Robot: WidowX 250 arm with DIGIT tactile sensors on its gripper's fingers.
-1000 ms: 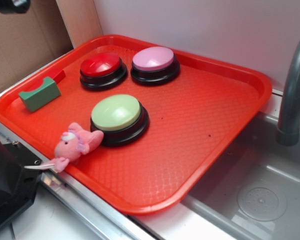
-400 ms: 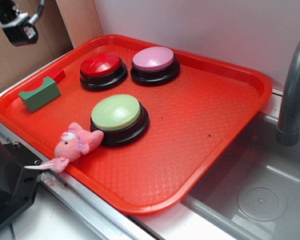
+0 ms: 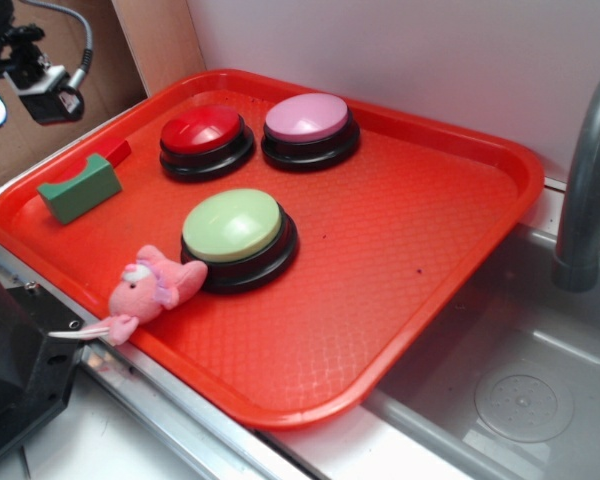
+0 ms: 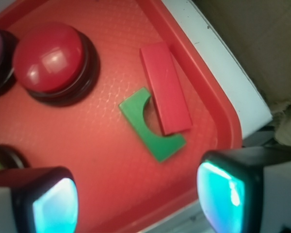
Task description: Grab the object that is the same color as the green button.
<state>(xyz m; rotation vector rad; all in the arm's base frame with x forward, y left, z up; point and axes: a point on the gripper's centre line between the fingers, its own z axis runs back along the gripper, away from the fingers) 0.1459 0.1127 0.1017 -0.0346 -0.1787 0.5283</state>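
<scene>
White wall (image 3: 400, 50) behind, cardboard panel (image 3: 40, 90) left, grey sink (image 3: 520, 390) and faucet (image 3: 585, 190) right

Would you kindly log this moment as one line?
phase: approach | gripper: open, above tray, empty | target: green block, untouched, beside red bar

Looking straight down at the red tray (image 4: 111, 160): the green block (image 4: 148, 127) lies flat, its curved notch facing the red bar (image 4: 165, 87), which sits just beside it along the tray's rim. The red button (image 4: 51, 60) is off to the left. The gripper (image 4: 136, 204) hangs above, fingers (image 4: 223, 191) spread wide, touching nothing.
</scene>
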